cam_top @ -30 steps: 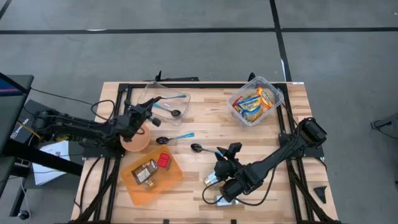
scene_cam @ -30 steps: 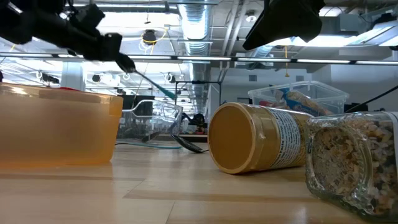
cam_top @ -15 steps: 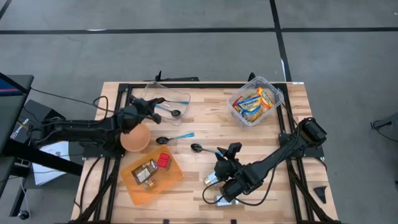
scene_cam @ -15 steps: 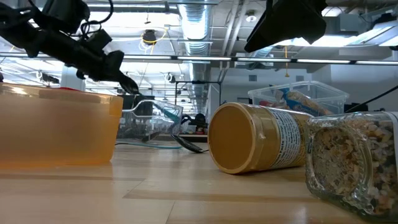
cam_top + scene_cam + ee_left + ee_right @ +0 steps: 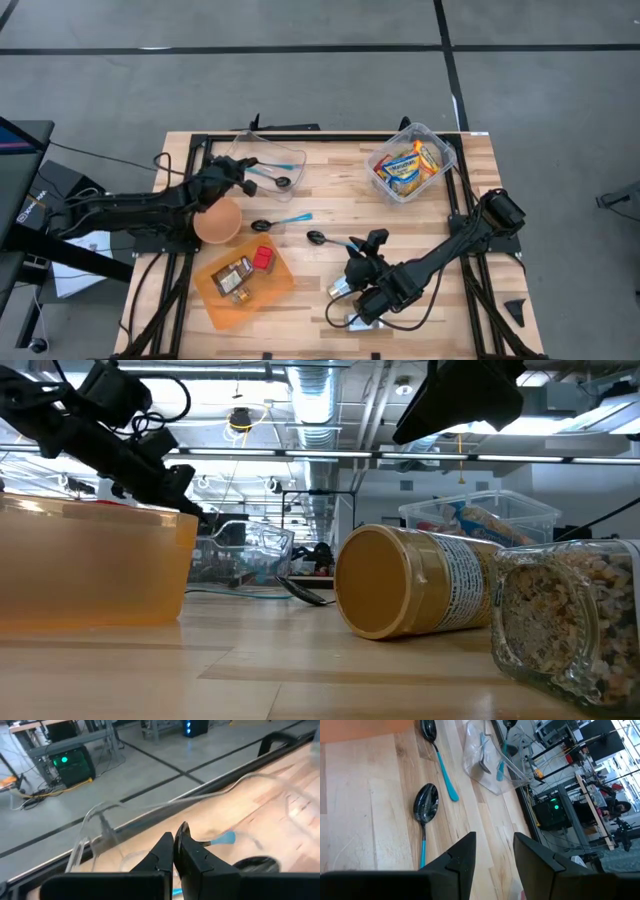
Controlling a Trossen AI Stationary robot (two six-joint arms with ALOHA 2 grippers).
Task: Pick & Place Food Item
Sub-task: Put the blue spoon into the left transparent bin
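The left gripper, fingers closed on a spoon, is now reaching over the clear tray rather than the bowl. The right gripper is staying partly open, empty, beside a spoon; the snack bin is sitting untouched.

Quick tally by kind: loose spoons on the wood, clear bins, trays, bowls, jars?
Loose spoons: 2
Clear bins: 2
Orange tray: 1
Bowl: 1
Jars: 2
Total: 8
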